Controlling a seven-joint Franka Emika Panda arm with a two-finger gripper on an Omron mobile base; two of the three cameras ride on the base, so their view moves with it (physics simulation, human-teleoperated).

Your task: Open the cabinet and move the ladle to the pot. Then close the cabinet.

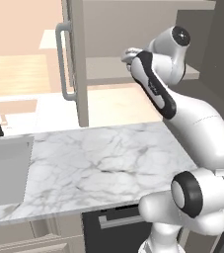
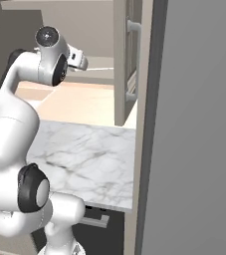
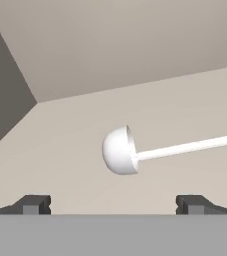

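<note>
Inside the cabinet [image 1: 133, 29], on its shelf [image 1: 108, 69], lies the ladle [image 3: 135, 151]. It is white, with a round bowl and a thin straight handle. In the hand view the bowl points to the left and the handle runs off the right edge of the picture. It rests flat on the shelf, apart from the back wall and the side wall.

Both cabinet doors stand open. The left door [image 1: 76, 59] is turned toward the camera in the left base view, with its silver handle [image 1: 61, 62] on the outer face. The right door [image 2: 122, 60] shows edge-on in the right base view. I judge that the opening step is done, and the step in hand is reaching for the ladle.

The arm [image 1: 155, 84] is bent upward, so that the hand comes level with the shelf and looks along it. The gripper [image 3: 114, 204] is spread wide and holds nothing. Its two dark tips [image 3: 32, 204] rise at the bottom of the hand view, one on each side, and the ladle bowl lies ahead, between their lines but not yet between them. I think the wide spread leaves room for the fingers to pass around the ladle.

The thin handle seems easier to pinch than the round bowl, which could slip. Below the cabinet is the marble counter [image 1: 103, 158], with a sink [image 1: 5, 168] at its left.
</note>
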